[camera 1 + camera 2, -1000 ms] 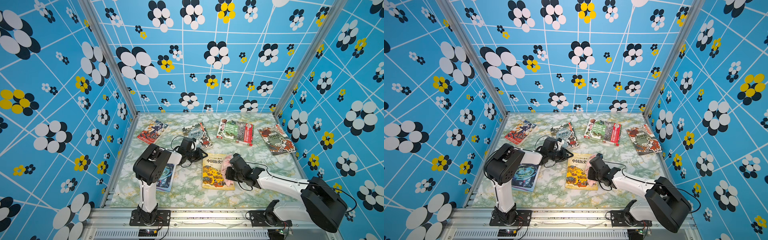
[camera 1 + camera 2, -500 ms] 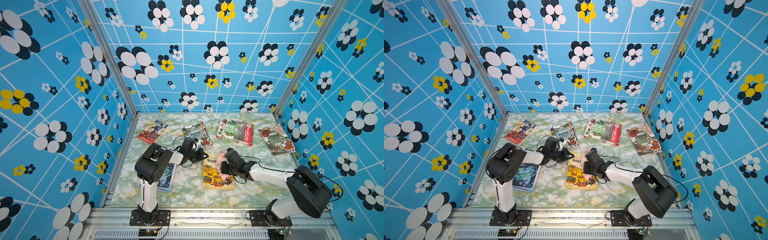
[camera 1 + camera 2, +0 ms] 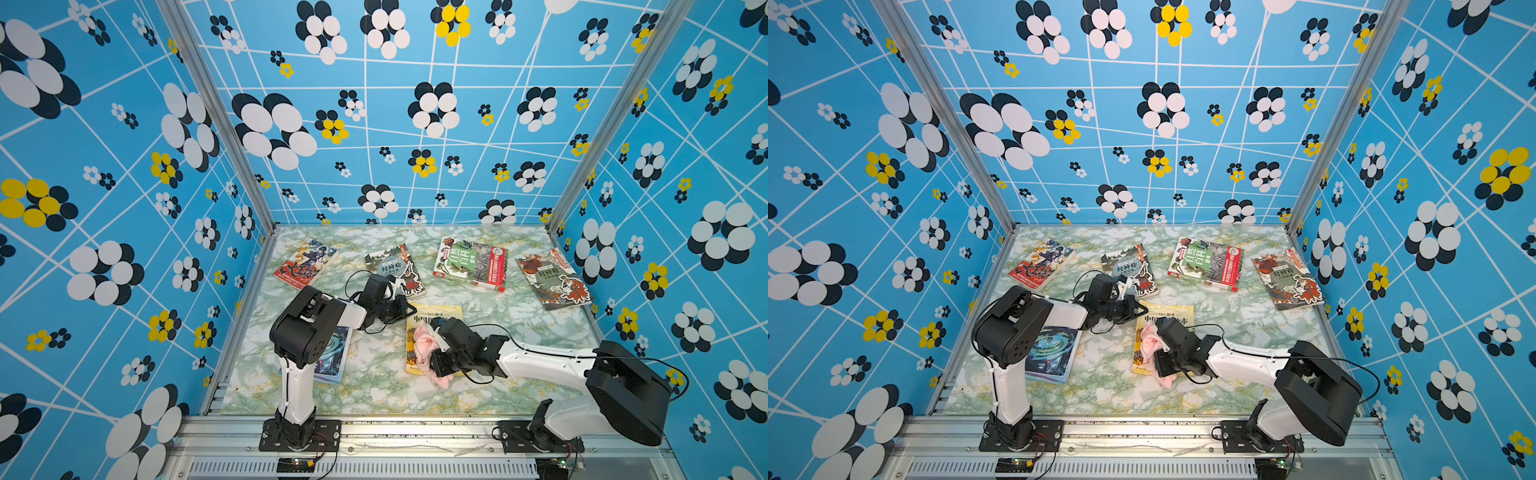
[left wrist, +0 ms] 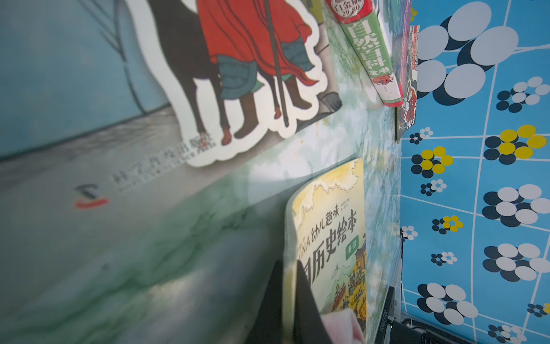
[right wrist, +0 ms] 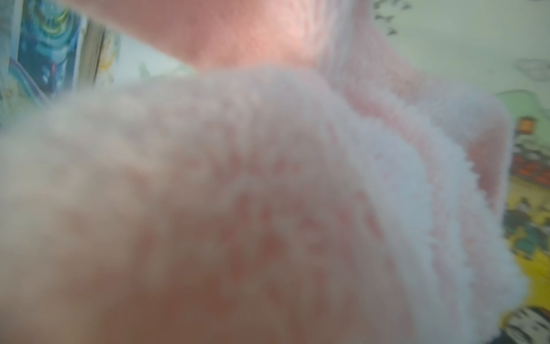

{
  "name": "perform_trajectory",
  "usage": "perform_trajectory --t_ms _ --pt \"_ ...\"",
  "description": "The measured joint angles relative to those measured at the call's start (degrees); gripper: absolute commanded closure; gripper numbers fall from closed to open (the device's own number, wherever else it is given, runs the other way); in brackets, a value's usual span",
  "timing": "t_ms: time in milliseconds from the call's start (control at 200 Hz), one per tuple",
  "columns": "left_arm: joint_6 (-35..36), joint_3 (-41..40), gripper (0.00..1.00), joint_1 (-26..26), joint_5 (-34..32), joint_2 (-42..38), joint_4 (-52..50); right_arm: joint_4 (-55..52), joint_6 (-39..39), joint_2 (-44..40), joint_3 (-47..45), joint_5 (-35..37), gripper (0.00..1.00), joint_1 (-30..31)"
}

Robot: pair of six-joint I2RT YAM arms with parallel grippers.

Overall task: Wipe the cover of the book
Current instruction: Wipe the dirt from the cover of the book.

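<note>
Yellow book [image 3: 436, 312] [image 3: 1168, 312] [image 4: 330, 232]: flat at the middle of the marbled counter [image 3: 374, 390], its far title strip bare.
Left tool [image 3: 409, 311] [image 4: 288, 265]: clamped on the yellow book's far-left corner; the wrist view shows the book's edge between its 2 dark fingers [image 4: 306, 297].
Right tool [image 3: 434, 345]: clamped on the pink cloth, its tips buried in the folds.
Pink cloth [image 3: 422, 347] [image 3: 1150, 343] [image 5: 268, 193]: bunched on the left half of the cover, its near end spilling onto the counter.
Far row: 4 books, left to right: red book [image 3: 305, 264], grey book [image 3: 392, 268], green book [image 3: 469, 262], rust book [image 3: 552, 278].
Blue book [image 3: 332, 353]: near left, partly under the left arm.
</note>
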Motion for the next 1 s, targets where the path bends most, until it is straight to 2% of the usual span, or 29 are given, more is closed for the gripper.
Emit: perform_trajectory --t_ms 115,235,335,450,560,670,775,850,940,1000 --pt "-0.4 0.0 1.0 0.2 -0.8 0.0 1.8 1.1 0.2 3.6 2.9 1.3 1.0 -7.5" --pt "-0.5 0.0 1.0 0.5 -1.3 0.0 3.0 3.3 0.2 11.3 10.1 1.8 1.0 -8.4" --pt "-0.5 -0.1 1.0 0.5 -1.7 0.0 3.0 3.5 -1.6 17.0 16.5 3.2 1.0 -4.6" --pt "-0.4 -1.2 1.0 1.0 -2.5 0.3 2.8 2.0 -6.2 18.9 19.6 4.7 1.0 4.1" --pt "-0.5 -1.6 1.0 1.2 -2.3 0.8 3.5 2.9 -7.8 16.0 15.2 2.4 1.0 10.6" --pt "-1.0 -1.6 1.0 0.8 -1.6 1.0 4.7 3.4 -7.5 9.4 7.7 0.8 1.0 12.0" --pt "-1.8 -1.6 1.0 0.4 -1.5 1.1 5.8 1.9 -6.2 2.8 1.8 1.3 1.0 9.5" --pt "-2.2 -1.6 1.0 0.4 -1.7 1.1 6.6 1.0 -4.4 -0.5 -0.9 0.9 1.0 4.0" --pt "-2.4 -1.4 1.0 0.4 -1.6 1.1 6.9 0.2 -2.6 -1.6 -1.4 2.1 1.0 -2.3" --pt "-2.6 -1.5 1.0 0.3 -1.6 1.2 7.2 -0.9 -2.0 -0.2 0.4 2.8 1.0 -3.8"
